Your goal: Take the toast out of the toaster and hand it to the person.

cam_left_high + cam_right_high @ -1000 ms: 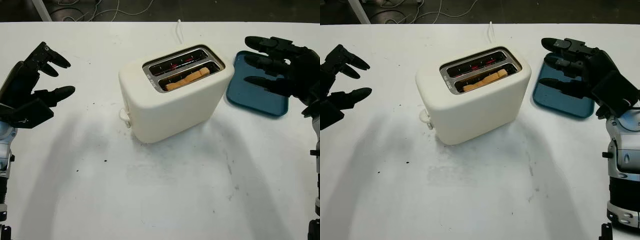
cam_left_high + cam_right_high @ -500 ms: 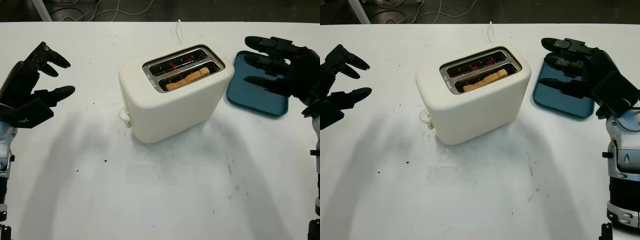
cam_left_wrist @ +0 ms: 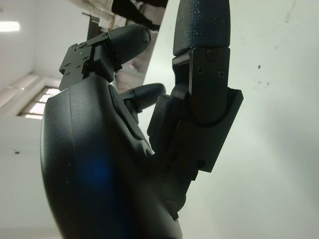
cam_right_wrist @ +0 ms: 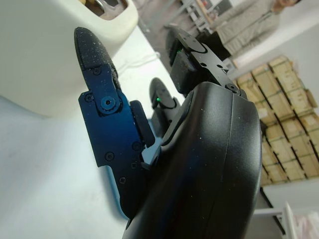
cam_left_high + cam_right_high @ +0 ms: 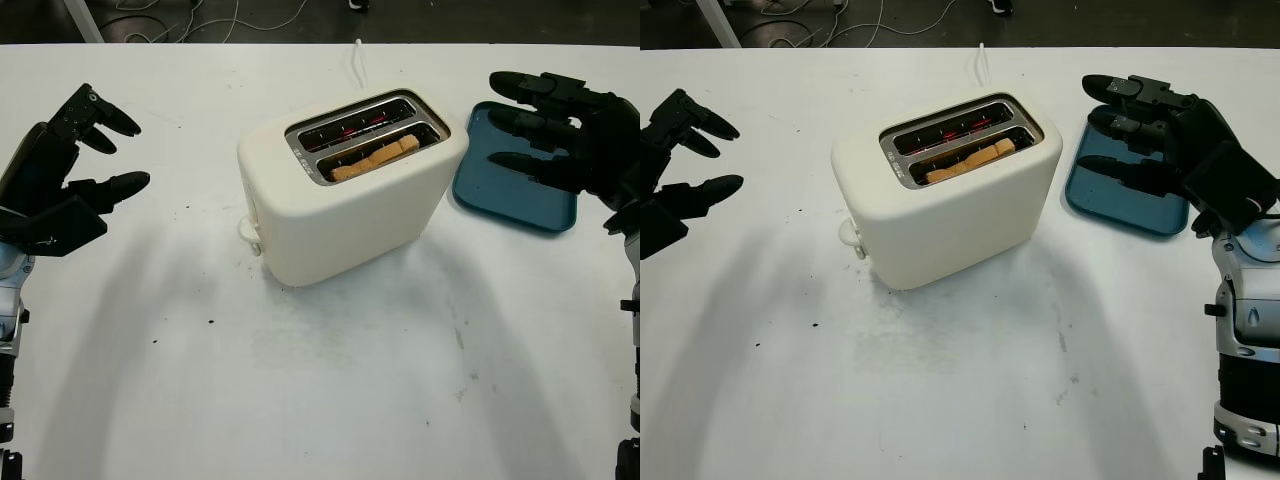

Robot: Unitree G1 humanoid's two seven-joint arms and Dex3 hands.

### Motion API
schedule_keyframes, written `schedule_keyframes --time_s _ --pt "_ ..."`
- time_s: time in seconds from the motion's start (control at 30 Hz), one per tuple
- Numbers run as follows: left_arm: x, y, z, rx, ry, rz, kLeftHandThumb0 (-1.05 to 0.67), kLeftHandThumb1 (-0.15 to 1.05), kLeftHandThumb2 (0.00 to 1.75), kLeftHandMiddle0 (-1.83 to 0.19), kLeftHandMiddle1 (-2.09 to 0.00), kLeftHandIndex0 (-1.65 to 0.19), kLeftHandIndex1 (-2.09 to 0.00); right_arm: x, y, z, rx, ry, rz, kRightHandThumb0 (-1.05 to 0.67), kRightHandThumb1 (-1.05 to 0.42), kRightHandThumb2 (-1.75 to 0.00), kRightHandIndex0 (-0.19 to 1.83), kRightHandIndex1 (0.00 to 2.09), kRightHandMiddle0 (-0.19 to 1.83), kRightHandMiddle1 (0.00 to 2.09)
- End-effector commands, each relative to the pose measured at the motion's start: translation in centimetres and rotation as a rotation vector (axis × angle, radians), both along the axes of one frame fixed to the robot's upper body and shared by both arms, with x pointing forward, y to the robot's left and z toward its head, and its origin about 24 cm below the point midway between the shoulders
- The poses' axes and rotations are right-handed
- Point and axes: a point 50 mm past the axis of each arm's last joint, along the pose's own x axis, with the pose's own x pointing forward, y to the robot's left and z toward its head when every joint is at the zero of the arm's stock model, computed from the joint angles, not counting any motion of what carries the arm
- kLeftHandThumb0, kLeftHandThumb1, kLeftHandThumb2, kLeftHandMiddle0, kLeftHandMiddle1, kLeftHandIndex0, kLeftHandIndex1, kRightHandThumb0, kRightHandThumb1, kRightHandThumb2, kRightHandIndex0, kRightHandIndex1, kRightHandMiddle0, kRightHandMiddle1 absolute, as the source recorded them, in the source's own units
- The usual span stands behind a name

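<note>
A cream two-slot toaster (image 5: 350,205) stands in the middle of the white table (image 5: 320,400). A slice of toast (image 5: 375,159) sits low in its nearer slot; the farther slot glows red inside. My left hand (image 5: 85,150) hovers open at the table's left side, well away from the toaster. My right hand (image 5: 545,125) is open at the right, above the blue tray and a short way from the toaster's right end. A person in a grey top (image 4: 244,22) stands beyond the table in the right wrist view.
A blue tray (image 5: 510,185) lies flat to the right of the toaster, partly under my right hand. The toaster's white cord (image 5: 357,60) runs toward the far edge. Stacked cardboard boxes (image 4: 279,109) are in the background.
</note>
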Motion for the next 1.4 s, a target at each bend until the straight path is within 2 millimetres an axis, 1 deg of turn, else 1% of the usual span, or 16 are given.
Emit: schedule_keyframes --time_s 0.0,1.37 --pt "-0.07 -0.07 0.07 -0.004 -0.005 -0.009 -1.05 0.92 0.44 0.0 -1.71 0.0 -1.55 -0.17 -0.15 0.15 0.019 -0.008 0.003 -0.63 -0.79 0.0 0.55 0.0 0.53 0.0" --pt "-0.1 -0.06 0.07 -0.006 -0.004 -0.008 -1.05 0.92 0.43 0.0 -1.7 0.0 -1.54 -0.17 -0.13 0.15 0.007 -0.006 -0.003 -0.64 -0.79 0.0 0.54 0.0 0.53 0.0"
